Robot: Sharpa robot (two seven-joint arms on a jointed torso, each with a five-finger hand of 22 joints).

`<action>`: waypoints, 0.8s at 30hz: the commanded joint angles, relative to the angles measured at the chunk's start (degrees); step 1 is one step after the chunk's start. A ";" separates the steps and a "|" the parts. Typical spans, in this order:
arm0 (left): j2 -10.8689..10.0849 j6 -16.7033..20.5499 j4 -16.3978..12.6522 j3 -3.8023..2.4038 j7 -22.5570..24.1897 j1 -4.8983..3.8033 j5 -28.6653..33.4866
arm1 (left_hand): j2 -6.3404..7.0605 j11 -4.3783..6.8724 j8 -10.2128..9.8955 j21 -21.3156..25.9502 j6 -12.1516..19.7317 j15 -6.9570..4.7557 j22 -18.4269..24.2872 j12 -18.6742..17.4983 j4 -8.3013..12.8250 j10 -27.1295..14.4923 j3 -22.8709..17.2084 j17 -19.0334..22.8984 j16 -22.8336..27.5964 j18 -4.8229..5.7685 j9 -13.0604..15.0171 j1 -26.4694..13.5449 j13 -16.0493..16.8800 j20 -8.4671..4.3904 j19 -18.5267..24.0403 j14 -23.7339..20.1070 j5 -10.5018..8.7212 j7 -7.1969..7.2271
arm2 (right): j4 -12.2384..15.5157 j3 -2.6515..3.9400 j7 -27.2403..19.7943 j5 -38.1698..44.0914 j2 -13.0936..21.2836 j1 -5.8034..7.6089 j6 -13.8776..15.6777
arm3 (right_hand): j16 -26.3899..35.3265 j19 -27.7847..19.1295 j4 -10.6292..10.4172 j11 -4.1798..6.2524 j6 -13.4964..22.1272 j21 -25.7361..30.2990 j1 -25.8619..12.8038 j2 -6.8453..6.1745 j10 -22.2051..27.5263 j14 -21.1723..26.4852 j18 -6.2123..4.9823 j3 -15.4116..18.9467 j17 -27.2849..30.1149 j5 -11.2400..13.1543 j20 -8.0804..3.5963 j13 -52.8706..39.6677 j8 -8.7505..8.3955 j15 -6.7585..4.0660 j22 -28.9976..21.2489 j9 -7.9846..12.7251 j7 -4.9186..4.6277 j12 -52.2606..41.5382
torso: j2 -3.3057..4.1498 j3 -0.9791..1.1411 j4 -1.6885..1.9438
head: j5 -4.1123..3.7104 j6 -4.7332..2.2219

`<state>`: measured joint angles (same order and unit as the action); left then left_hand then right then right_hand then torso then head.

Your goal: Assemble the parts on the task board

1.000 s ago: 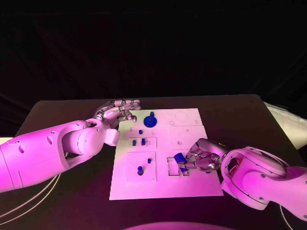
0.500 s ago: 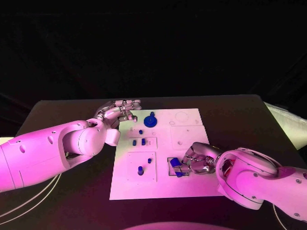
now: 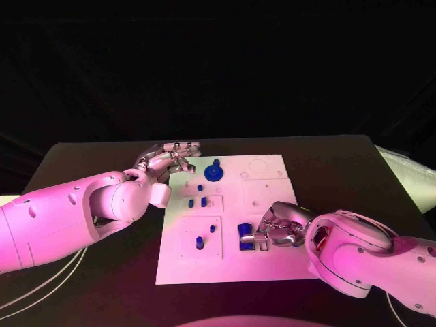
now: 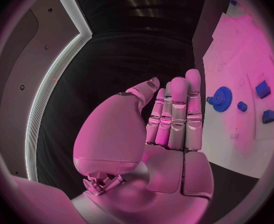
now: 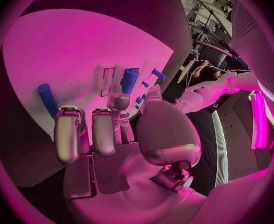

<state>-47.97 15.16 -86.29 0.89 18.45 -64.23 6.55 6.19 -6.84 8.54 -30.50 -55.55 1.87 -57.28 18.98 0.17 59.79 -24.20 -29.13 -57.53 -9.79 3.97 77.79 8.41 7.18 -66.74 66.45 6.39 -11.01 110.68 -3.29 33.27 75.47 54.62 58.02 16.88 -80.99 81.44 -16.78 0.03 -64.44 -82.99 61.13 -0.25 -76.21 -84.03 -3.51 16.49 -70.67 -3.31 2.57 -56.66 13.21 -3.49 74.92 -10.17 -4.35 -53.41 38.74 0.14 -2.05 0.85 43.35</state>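
The white task board (image 3: 267, 262) lies mid-table. My right hand (image 3: 280, 230) is over its near right part and pinches a blue block (image 3: 246, 233) by the fingertips at the rectangular recess; in the right wrist view a fingertip (image 5: 119, 102) meets the blue block (image 5: 130, 79). My left hand (image 3: 169, 158) hovers at the board's far left corner, flat and empty, its fingers (image 4: 177, 115) straight and together. A blue gear (image 3: 213, 170) (image 4: 222, 98) stands on the board just right of it.
Small blue pegs stand in the board's left half (image 3: 199, 187) (image 3: 191, 202) (image 3: 213, 228) (image 3: 199, 242). A blue cylinder (image 5: 47, 99) lies loose on the board beside my right hand. The black table (image 3: 346, 170) surrounds the board.
My right hand has carried the blue block a little leftward at the recess. The left arm has not moved.
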 commanded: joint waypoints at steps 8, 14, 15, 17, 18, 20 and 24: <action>0.03 -1.04 -0.07 -0.03 0.27 0.01 -0.20 | -0.71 0.18 0.34 0.13 0.35 -0.02 0.06 0.20 0.22 -0.41 0.20 0.06 -0.31 -0.61 0.01 0.01 0.07 0.35 -0.01 -0.23 0.25 -0.13 | 0.36 0.00 -0.88 3.37 0.14 -0.08 -0.75 | 0.07 -0.33 4.77 0.28 0.31 0.27 11.25 2.44 -0.13 -2.88 0.22 -5.62 -0.02 -5.78 -0.04 -0.68 -0.14 -0.57 0.81 -0.95 0.25 0.52 | -0.01 0.00 -0.02 | -0.05 -0.02; 0.04 -1.09 -0.11 -0.03 0.27 0.01 -0.20 | -0.71 0.18 0.34 0.13 0.35 -0.02 0.06 0.20 0.22 -0.41 0.20 0.06 -0.31 -0.61 0.01 0.01 0.07 0.35 -0.01 -0.23 0.25 -0.13 | -0.05 0.00 -0.32 5.69 -0.22 -0.10 -1.09 | -0.18 -0.19 9.25 0.74 -0.17 0.20 18.80 3.89 -0.59 -2.97 0.26 -8.67 -0.53 -5.80 -0.40 -1.73 0.14 -0.96 1.02 -1.37 0.68 -0.09 | 0.00 -0.02 0.01 | -0.14 -0.01; 0.03 -1.09 -0.11 -0.03 0.27 0.01 -0.20 | -0.71 0.18 0.34 0.13 0.35 -0.02 0.06 0.20 0.22 -0.41 0.20 0.06 -0.31 -0.61 0.01 0.01 0.07 0.35 -0.01 -0.23 0.25 -0.13 | -0.08 0.00 -0.28 5.84 -0.22 -0.10 -1.04 | -0.20 -0.18 9.43 0.76 -0.20 0.20 19.06 3.92 -0.62 -2.98 0.27 -8.79 -0.57 -5.73 -0.42 -1.78 0.15 -0.97 1.04 -1.40 0.69 -0.11 | 0.00 -0.02 0.01 | -0.14 -0.01; 0.02 -1.08 -0.12 -0.03 0.27 0.01 -0.20 | -0.71 0.18 0.34 0.13 0.35 -0.02 0.06 0.20 0.22 -0.41 0.20 0.06 -0.31 -0.61 0.01 0.01 0.07 0.35 -0.01 -0.23 0.25 -0.13 | -0.11 0.00 -0.26 6.21 -0.13 -0.11 -0.70 | -0.23 -0.17 9.59 0.78 -0.22 0.19 19.28 3.97 -0.66 -2.99 0.27 -8.91 -0.63 -5.68 -0.45 -1.82 0.16 -0.97 1.06 -1.42 0.71 -0.10 | 0.01 -0.02 0.04 | -0.21 -0.02; -0.01 -1.08 -0.12 -0.03 0.26 0.01 -0.20 | -0.71 0.18 0.34 0.13 0.35 -0.02 0.06 0.20 0.22 -0.41 0.20 0.06 -0.31 -0.61 0.01 0.01 0.07 0.35 -0.01 -0.23 0.25 -0.13 | 0.02 0.00 -0.40 6.44 0.18 -0.11 -0.08 | -0.20 -0.21 9.55 0.76 -0.17 0.22 19.22 3.97 -0.62 -2.98 0.26 -8.90 -0.57 -5.70 -0.45 -1.72 0.12 -0.96 1.00 -1.42 0.67 0.03 | 0.01 -0.02 0.02 | -0.24 -0.06; -0.02 -1.08 -0.12 -0.03 0.27 0.01 -0.20 | -0.71 0.18 0.34 0.13 0.35 -0.02 0.06 0.20 0.22 -0.41 0.20 0.06 -0.31 -0.61 0.01 0.01 0.07 0.35 -0.01 -0.23 0.25 -0.13 | 0.31 0.01 -0.71 6.45 0.70 -0.11 0.51 | -0.17 -0.27 9.10 0.54 0.26 0.28 18.47 3.89 -0.51 -2.96 0.25 -8.63 -0.52 -5.98 -0.44 -1.48 -0.17 -0.83 0.90 -1.33 0.38 0.43 | -0.02 0.00 -0.02 | -0.26 -0.09; -0.09 -1.06 -0.13 -0.03 0.27 0.01 -0.20 | -0.71 0.18 0.34 0.13 0.35 -0.02 0.06 0.20 0.22 -0.41 0.20 0.06 -0.31 -0.61 0.01 0.01 0.07 0.35 -0.01 -0.23 0.25 -0.13 | 1.86 0.04 -2.45 4.62 3.19 0.20 1.92 | -0.28 -0.52 7.97 0.03 1.67 0.51 16.88 3.69 -0.24 -2.97 0.18 -8.09 -0.78 -7.75 -0.19 -1.12 -1.21 -0.44 0.53 -1.02 -0.25 1.20 | -0.06 0.01 -0.07 | -0.45 -0.12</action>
<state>-48.09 15.11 -86.31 0.89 18.42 -64.20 6.55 6.19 -6.83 8.54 -30.50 -55.55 1.87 -57.28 18.98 0.17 59.79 -24.20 -29.14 -57.53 -9.79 3.97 77.79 8.39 7.18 -66.74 66.45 6.39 -11.01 111.98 -3.28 32.67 79.92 57.36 58.07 17.35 -80.99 81.23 -8.47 0.44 -63.08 -82.71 78.50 3.43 -76.63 -84.03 -3.50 8.53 -71.32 -10.81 2.37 -57.83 12.17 -3.91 74.91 -11.29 -4.53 -52.40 38.72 0.13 -2.05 0.54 43.24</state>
